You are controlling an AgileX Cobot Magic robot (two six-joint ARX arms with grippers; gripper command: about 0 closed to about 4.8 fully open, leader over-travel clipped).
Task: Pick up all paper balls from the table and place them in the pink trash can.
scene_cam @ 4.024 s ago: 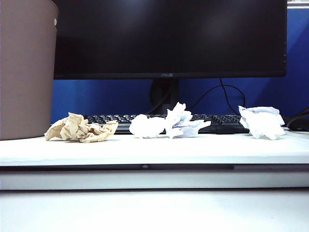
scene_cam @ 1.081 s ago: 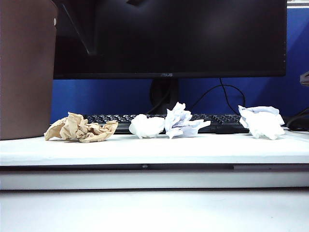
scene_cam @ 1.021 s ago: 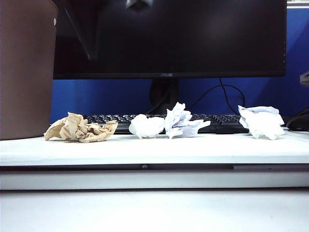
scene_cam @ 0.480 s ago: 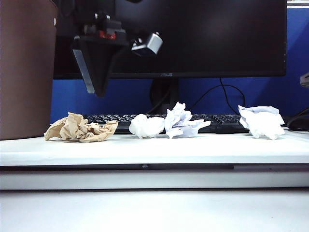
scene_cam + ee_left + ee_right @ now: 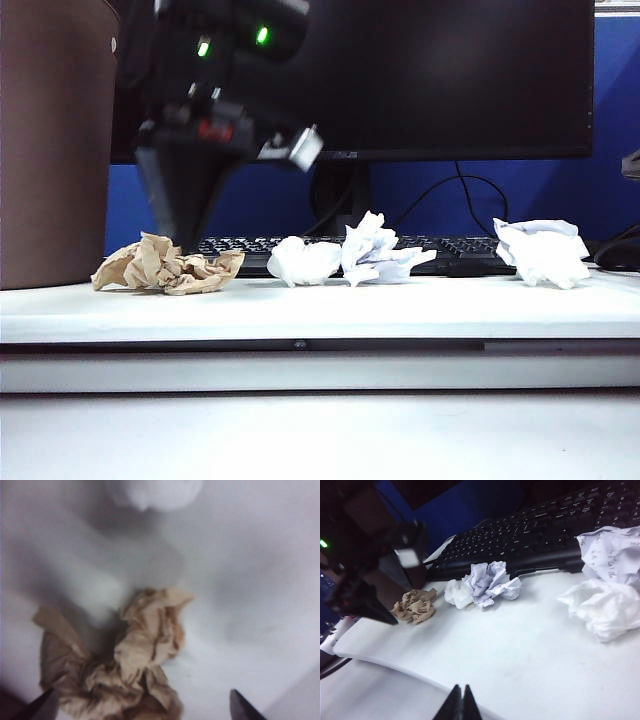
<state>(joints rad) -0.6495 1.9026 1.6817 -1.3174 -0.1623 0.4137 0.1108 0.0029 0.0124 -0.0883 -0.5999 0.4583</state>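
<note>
The tan paper ball (image 5: 167,266) lies on the white table (image 5: 330,312) beside the tall pink trash can (image 5: 55,140). My left gripper (image 5: 185,228) hangs blurred just above this ball. In the left wrist view the left gripper (image 5: 142,710) is open, one dark fingertip (image 5: 242,710) on each side of the tan ball (image 5: 125,665), not touching it. A white ball (image 5: 303,260), a bluish-white ball (image 5: 380,250) and a white ball (image 5: 542,252) at the far right also rest on the table. My right gripper (image 5: 460,702) is shut and empty, above the table's near edge.
A black keyboard (image 5: 450,250) and a large dark monitor (image 5: 400,80) stand behind the paper balls, with cables (image 5: 470,195) hanging against the blue wall. The table's thick front edge (image 5: 320,345) runs across the exterior view.
The left arm has moved almost level into the exterior view, to just above the tan ball. The paper balls have not moved, but the right gripper has.
</note>
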